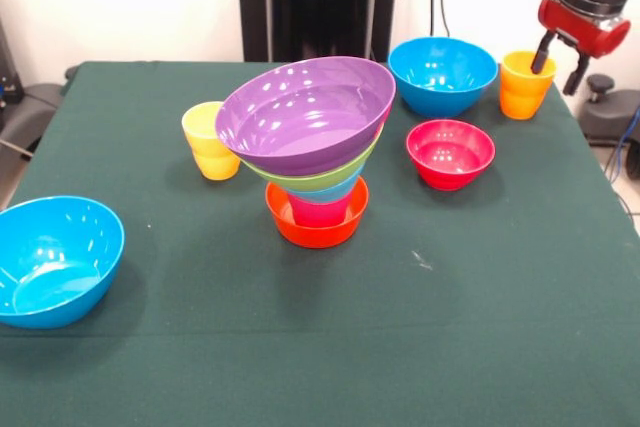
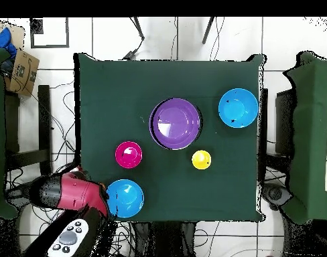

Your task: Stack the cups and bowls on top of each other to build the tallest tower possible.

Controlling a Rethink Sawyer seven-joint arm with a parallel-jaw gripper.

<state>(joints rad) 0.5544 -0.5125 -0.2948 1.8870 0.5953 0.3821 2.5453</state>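
Green table (image 1: 480, 327): gripper (image 1: 559, 59) open over orange cup (image 1: 525, 84)

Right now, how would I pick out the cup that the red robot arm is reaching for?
Find the tall stack topped by the purple bowl mid-table, then look past the blue bowl behind it toward the table's corner. Beside that bowl stands the orange cup, under the gripper. The other loose cup is yellow.

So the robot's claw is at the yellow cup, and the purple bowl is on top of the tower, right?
Not quite. The gripper is at the orange cup, with one finger reaching inside it; the front view shows this. The yellow cup stands alone beside the tower. The purple bowl is indeed on top.
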